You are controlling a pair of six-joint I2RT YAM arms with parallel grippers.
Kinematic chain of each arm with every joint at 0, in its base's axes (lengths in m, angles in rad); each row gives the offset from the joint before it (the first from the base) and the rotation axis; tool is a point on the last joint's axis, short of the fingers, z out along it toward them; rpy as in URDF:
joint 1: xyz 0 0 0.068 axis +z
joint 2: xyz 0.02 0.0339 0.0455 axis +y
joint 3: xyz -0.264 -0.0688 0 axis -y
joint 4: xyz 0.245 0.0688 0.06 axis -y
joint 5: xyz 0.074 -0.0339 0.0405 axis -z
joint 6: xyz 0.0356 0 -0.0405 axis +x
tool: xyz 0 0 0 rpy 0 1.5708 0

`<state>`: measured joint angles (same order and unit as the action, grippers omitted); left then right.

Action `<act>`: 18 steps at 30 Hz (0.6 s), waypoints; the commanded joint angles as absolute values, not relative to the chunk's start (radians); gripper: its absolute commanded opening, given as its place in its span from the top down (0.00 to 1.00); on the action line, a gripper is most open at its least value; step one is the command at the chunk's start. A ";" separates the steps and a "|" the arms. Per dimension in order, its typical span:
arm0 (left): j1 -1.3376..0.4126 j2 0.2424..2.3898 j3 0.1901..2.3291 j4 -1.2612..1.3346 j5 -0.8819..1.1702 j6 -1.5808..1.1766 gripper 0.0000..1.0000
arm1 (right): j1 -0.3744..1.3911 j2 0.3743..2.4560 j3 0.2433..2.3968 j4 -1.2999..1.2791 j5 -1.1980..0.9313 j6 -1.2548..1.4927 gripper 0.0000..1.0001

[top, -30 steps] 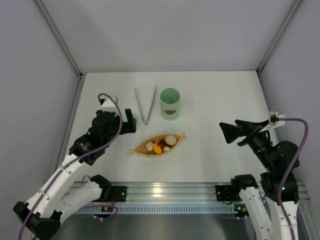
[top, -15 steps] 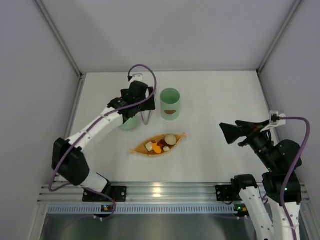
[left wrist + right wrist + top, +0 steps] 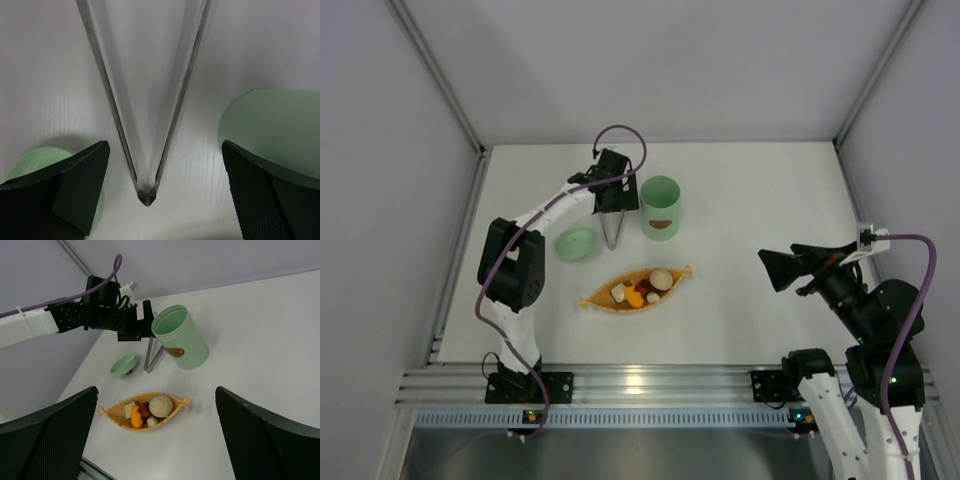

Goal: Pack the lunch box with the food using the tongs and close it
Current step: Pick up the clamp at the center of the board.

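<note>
Right fingers (image 3: pixel 50 440) gape wide, well apart from everything. Food (image 3: pixel 640 290) sits in the orange tray (image 3: pixel 592 300). Beyond, left fingers (image 3: pixel 75 185), spread, straddle the tongs (image 3: pixel 145 192), hiding all but their joined end from above; lid (image 3: pixel 576 243) and lunch box (image 3: pixel 660 208) flank them.

White arms (image 3: pixel 555 205) with black wrists (image 3: pixel 612 190) and purple cables (image 3: pixel 620 128) (apparently zip-tied on).

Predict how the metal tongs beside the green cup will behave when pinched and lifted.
The tongs are thin, glossy metal, so they probably feel light but slippery. Their two arms splay from one joint, so a pinch likely springs them together. Lying flat on the table, they should slide, not roll.
</note>
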<state>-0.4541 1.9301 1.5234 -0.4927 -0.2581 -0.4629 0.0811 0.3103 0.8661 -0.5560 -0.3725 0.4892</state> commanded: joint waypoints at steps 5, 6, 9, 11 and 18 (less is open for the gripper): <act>-0.434 2.029 1.623 -0.492 -0.252 -0.491 0.01 | 0.066 0.305 0.887 -0.574 -0.388 0.468 0.00; -0.427 2.043 1.626 -0.495 -0.250 -0.489 0.01 | 0.066 0.307 0.888 -0.575 -0.388 0.469 0.01; -0.417 2.054 1.626 -0.499 -0.250 -0.486 0.01 | 0.066 0.307 0.884 -0.574 -0.390 0.469 0.01; -0.413 2.065 1.628 -0.497 -0.244 -0.482 0.01 | 0.064 0.310 0.881 -0.571 -0.390 0.469 0.01; -0.403 2.123 1.652 -0.508 -0.209 -0.477 0.01 | 0.066 0.313 0.888 -0.578 -0.388 0.469 0.00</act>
